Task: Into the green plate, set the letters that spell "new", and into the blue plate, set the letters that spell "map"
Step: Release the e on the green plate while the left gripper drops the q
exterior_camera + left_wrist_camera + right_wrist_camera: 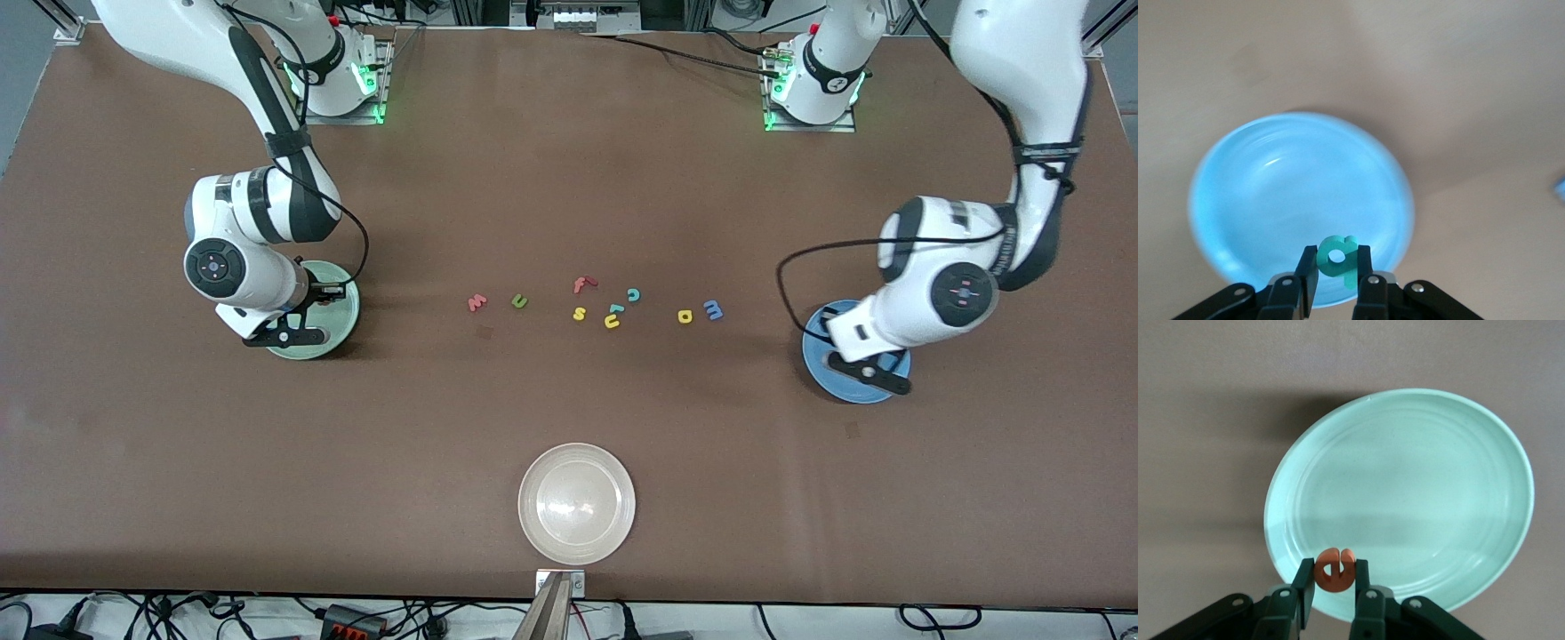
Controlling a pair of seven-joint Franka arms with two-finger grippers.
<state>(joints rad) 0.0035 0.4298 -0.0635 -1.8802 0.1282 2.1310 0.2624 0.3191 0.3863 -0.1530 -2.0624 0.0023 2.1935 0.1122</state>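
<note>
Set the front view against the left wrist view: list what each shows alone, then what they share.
Front view only: the round pale mint-green plate under the right gripper, the round white plate, and the row of small foam letters on the brown table, among them the salmon-red w, green n, yellow ring-like a and blue m.

Left wrist view only: the left gripper shut on the small teal foam p.

Both: the round bright blue plate beneath the left gripper.
</note>
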